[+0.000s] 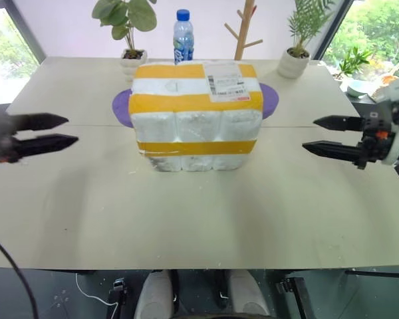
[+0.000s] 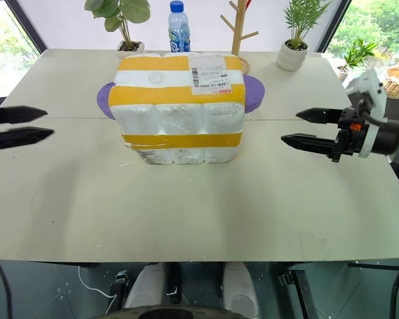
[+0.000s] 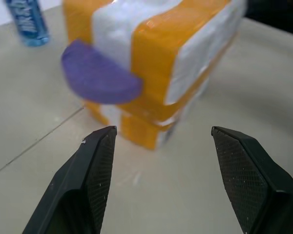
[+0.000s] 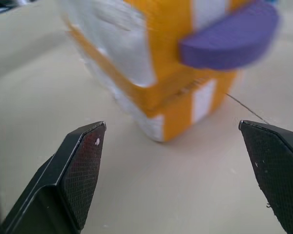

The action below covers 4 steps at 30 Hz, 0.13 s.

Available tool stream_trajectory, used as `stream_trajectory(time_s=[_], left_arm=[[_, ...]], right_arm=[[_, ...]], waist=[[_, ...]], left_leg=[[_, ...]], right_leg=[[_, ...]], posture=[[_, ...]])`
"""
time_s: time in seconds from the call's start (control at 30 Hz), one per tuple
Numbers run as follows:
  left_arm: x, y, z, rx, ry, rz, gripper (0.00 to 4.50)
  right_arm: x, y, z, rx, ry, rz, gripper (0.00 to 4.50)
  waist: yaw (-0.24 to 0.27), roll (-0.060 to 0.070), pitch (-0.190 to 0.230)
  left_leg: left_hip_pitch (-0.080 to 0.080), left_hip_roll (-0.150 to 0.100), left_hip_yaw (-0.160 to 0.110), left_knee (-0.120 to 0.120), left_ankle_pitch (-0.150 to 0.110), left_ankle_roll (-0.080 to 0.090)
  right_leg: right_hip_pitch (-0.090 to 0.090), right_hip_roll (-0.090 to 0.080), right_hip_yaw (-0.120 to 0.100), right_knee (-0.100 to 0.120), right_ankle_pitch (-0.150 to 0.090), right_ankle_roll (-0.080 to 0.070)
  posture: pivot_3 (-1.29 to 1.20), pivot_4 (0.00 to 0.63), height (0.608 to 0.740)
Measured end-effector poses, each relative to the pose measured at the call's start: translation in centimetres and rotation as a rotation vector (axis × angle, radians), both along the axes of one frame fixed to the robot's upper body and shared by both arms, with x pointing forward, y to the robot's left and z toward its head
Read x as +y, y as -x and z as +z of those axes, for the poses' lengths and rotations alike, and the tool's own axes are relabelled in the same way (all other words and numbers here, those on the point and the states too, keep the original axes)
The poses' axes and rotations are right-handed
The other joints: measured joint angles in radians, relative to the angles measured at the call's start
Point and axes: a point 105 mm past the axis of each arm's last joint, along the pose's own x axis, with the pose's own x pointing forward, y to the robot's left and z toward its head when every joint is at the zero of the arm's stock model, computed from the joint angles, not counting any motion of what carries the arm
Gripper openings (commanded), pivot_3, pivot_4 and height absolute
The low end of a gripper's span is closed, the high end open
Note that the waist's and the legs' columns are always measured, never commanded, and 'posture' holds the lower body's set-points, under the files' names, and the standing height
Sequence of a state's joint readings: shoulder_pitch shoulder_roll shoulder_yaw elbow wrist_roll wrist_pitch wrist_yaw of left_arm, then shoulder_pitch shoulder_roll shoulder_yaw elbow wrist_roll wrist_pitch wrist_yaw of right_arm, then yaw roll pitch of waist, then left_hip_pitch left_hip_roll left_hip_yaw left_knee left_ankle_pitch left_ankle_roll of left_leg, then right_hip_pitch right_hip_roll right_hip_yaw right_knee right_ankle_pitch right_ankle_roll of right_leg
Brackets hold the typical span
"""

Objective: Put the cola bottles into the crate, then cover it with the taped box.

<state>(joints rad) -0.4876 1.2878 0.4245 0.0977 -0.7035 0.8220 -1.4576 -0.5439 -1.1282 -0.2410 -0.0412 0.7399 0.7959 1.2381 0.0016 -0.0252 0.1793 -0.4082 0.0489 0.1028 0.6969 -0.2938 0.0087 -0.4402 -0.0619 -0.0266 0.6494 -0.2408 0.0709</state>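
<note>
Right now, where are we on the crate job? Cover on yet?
Looks done: the taped box sits over the crate, whose band-taped base shows beneath it on the table. No cola bottles are visible outside; presumably they are under the box, which hides them. In hand: nothing; the left gripper and right gripper are open, apart from the box on either side. Left: apparently nothing.

The taped box sits mid-bench over the crate. A water bottle stands behind it. Left gripper and right gripper flank it, well apart.
</note>
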Motion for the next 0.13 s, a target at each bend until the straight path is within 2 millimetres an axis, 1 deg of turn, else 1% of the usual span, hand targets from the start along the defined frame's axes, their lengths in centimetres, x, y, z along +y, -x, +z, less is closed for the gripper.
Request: stream_trajectory(time_s=[0.07, 0.13], left_arm=[[-0.06, -0.28, 0.25, 0.013, -0.009, -0.029, 3.24], [0.09, -0.85, -0.56, 0.037, -0.041, -0.035, 3.24]], right_arm=[[0.51, 0.0, 0.39, 0.008, 0.0, 0.052, 4.5], [0.59, -0.21, 0.09, 0.03, 0.006, 0.068, 4.5]], waist=[[0.002, 0.002, 0.0], [0.002, 0.003, 0.0]], left_leg=[[0.0, 0.0, 0.0, 0.0, 0.0, 0.0], [0.0, 0.0, 0.0, 0.0, 0.0, 0.0]], right_leg=[[0.0, 0.0, 0.0, 0.0, 0.0, 0.0], [0.0, 0.001, 0.0, 0.001, 0.0, 0.0]], posture=[[0.0, 0.15, 0.74], [0.0, 0.15, 0.74]])
